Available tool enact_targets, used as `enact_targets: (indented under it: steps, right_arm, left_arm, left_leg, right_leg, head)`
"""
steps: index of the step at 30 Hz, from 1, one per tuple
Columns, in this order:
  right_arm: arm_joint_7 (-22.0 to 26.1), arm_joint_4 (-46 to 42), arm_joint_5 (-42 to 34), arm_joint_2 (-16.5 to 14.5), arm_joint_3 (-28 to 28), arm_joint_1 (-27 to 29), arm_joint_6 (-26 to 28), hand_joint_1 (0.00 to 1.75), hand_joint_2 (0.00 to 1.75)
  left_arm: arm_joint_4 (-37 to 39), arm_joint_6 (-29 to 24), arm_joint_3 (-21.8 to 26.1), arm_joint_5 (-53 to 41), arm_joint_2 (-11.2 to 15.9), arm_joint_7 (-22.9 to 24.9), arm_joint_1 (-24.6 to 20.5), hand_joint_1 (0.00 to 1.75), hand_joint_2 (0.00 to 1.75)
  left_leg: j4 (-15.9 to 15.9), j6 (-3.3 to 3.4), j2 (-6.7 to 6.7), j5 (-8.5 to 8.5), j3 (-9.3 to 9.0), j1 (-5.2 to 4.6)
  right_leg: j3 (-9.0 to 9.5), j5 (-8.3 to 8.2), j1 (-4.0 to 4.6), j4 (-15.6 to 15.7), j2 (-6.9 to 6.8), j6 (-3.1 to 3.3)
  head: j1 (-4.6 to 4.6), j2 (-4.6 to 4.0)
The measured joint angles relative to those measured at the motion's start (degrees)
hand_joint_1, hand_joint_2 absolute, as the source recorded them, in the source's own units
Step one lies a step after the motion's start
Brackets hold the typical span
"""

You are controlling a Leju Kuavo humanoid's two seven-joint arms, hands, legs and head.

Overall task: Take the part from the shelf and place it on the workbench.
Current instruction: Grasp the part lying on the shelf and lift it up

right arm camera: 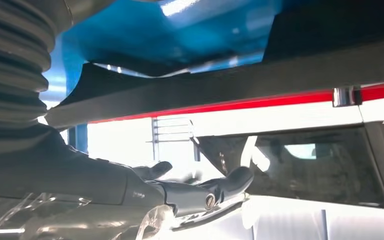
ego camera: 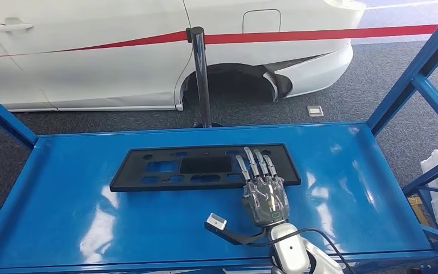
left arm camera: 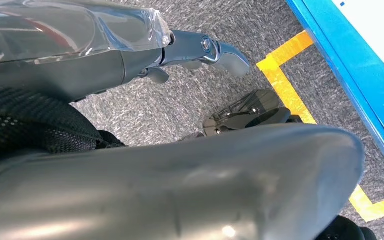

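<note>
No writing is legible. The flat black plastic part (ego camera: pixel 205 166), pierced with rectangular cutouts, lies on the glossy blue shelf (ego camera: pixel 91 228). The right robot hand (ego camera: pixel 264 191) hovers above its near edge, fingers straight, gripping nothing. The left robot hand (left arm camera: pixel 200 52) hangs over grey carpet, fingers loosely apart, holding nothing.

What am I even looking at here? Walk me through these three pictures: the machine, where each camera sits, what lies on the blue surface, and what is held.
This is a humanoid robot with two silver arms, each ending in a many-fingered hand. The wide picture comes from a camera high on its body, looking forward and down. There the right hand reaches over a blue shelf, its fingers held above the near edge of a flat black part with cut-outs, which lies flat on the shelf. The part is not yet touched or lifted. Behind stand a white car and a post with red barrier tape.

The other two pictures come from cameras at the wrists and are turned. The left wrist view shows the left hand hanging over grey carpet with yellow floor tape, holding nothing. The right wrist view looks along the right hand's fingers, close beside the black part.
</note>
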State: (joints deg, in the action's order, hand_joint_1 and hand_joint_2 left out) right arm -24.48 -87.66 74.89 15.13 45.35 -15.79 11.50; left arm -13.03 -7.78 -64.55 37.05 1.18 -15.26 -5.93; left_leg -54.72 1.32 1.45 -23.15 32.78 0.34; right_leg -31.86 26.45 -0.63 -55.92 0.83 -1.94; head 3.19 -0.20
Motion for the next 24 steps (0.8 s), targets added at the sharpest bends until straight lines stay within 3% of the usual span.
enact_targets:
  steps: [10, 24]
  right_arm:
    - [0.2, 0.0, 1.3, 0.0, 0.0, 0.2, 6.8, 0.00, 1.75]
    - [0.4, 0.2, 1.3, 0.0, -0.1, 0.2, 6.5, 0.00, 1.75]
  left_arm:
    - [0.0, 0.0, 0.0, 0.0, 0.0, 0.0, 0.0, 0.00, 0.00]
    - [0.0, 0.0, 0.0, -0.9, 0.0, 0.0, 0.0, 0.00, 0.00]
  left_leg:
    - [0.0, 0.00, 0.00, 0.00, 0.01, 0.00]
    - [0.0, 0.00, 0.00, 0.00, 0.02, 0.00]
  right_leg:
    - [-0.02, 0.00, 0.00, 0.0, 0.00, 0.00]
    - [-0.02, 0.00, 0.00, 0.0, 0.00, 0.00]
  head:
    - [0.00, 0.00]
    - [0.00, 0.00]
